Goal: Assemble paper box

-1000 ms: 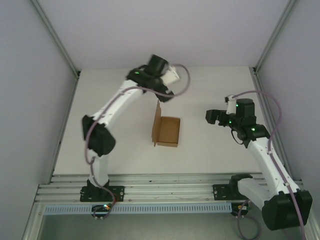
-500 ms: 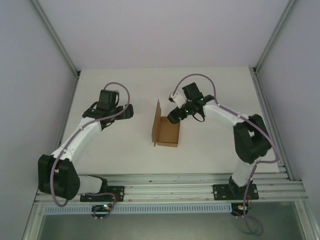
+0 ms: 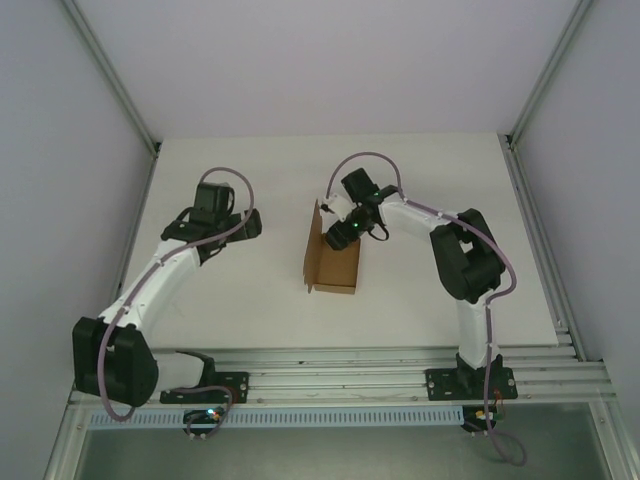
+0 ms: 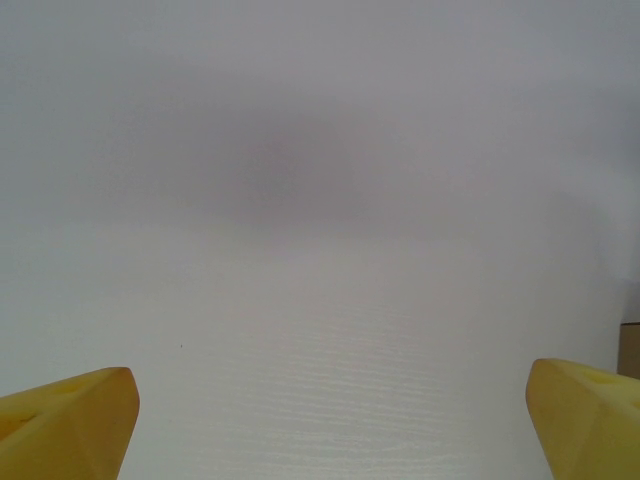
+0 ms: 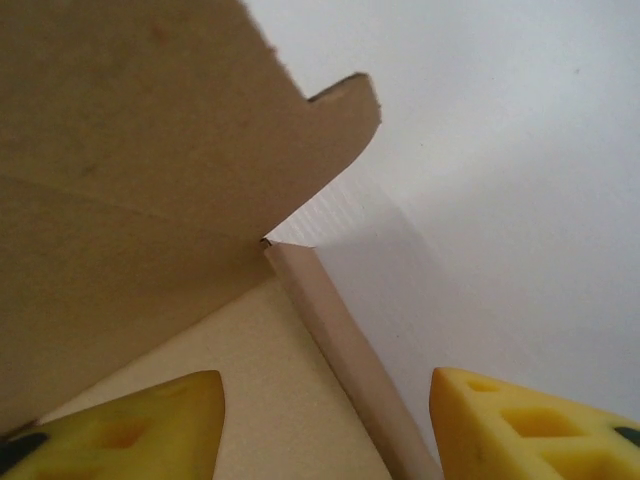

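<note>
Paper box [image 3: 338, 268] of plain brown cardboard sits mid-frame, and the right gripper [image 5: 327, 378] has just come to its upper wall, jaws narrowing around it to fold, while the left gripper [image 4: 330, 370] stays wide.

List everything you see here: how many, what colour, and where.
box: one, brown, mid-table, flap upright on its left side
table: one, white, under everything
rails: several, silver, near edge
walls: three, pale grey, around the table
cables: two, purple, along the arms
left arm: white and black, left of box
right arm: white and black, reaching to box
left gripper: yellow fingers, open, over bare table
right gripper: yellow fingers, closing, straddling a box wall beside the flap
</note>
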Available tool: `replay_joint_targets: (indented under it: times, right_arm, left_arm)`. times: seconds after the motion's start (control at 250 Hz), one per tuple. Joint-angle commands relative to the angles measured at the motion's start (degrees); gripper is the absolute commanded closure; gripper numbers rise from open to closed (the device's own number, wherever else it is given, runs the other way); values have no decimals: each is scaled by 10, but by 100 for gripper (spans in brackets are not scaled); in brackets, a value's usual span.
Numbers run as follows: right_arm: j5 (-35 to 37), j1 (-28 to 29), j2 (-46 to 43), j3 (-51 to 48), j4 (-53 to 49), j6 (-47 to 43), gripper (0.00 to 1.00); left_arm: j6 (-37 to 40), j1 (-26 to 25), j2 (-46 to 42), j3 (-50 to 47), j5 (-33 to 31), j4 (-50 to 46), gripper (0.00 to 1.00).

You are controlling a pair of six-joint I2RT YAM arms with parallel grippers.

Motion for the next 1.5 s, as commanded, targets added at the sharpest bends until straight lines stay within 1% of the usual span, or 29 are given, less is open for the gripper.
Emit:
replay_joint_targets:
  times: [0.0,0.028,0.108,0.236,0.296,0.399,0.435,0.499,0.551,0.595,0.651,0.679,0.747,0.783,0.879,0.978,1.058,1.098,1.146,1.202,1.234,1.258,1.346,1.402,1.434,1.494]
  right_arm:
    - [49,-1,22,21,-14,37,60]
    - [59,0,23,20,-11,48,63]
    - [96,4,23,17,-7,75,64]
    - [169,7,10,4,-9,138,77]
    - [202,9,-4,-7,-15,184,77]
    - [306,21,-39,-39,-23,295,76]
    - [328,24,-53,-55,-25,339,77]
    - [343,26,-76,-90,-24,411,81]
    - [342,29,-95,-120,-10,453,82]
    - [348,34,-109,-141,-5,492,79]
    - [352,42,-123,-163,0,526,72]
    - [355,47,-129,-171,1,544,72]
    - [342,59,-139,-188,15,569,73]
    - [338,65,-144,-195,22,580,75]
    - [342,84,-155,-201,24,593,74]
    - [377,82,-174,-201,5,586,67]
    - [404,71,-203,-211,-3,566,61]
    - [405,63,-223,-218,6,542,56]
    - [401,54,-252,-234,30,500,53]
    - [375,43,-290,-255,70,432,43]
    - [349,32,-311,-265,93,398,39]
    - [316,20,-325,-273,115,365,35]
    - [139,-39,-353,-287,178,238,17]
    - [45,-68,-352,-272,176,149,11]
    - [20,-77,-347,-261,168,108,4]
    - [-4,-85,-329,-234,140,37,1]
  left_arm:
    - [-16,3,12,8,-6,-14,0]
    - [-17,4,13,8,-6,-15,0]
    - [-18,3,13,8,-5,-17,0]
    - [-23,3,7,7,-16,-18,0]
    - [-29,4,6,7,-24,-21,0]
    - [-36,3,7,8,-23,-18,0]
    - [-37,4,7,8,-21,-15,0]
    - [-38,3,9,8,-17,-10,0]
    - [-36,3,12,10,-13,-8,0]
    - [-36,3,14,12,-12,-9,0]
    - [-36,2,16,16,-10,-9,0]
    - [-38,3,18,17,-8,-8,0]
    - [-40,3,22,21,-4,-7,0]
    - [-37,3,22,22,1,-4,0]
    - [-26,2,23,20,20,8,0]
    - [11,2,23,14,71,35,0]
    - [64,2,24,13,139,65,0]
    - [97,3,28,18,177,77,0]
    - [142,2,38,28,220,88,0]
    - [186,2,57,48,259,86,0]
    - [212,2,72,66,282,78,0]
    - [228,2,86,79,296,70,0]
    - [288,2,144,132,344,46,0]
    - [336,2,179,159,381,36,0]
    - [365,0,198,176,401,24,0]
    - [415,-6,234,214,418,-9,0]
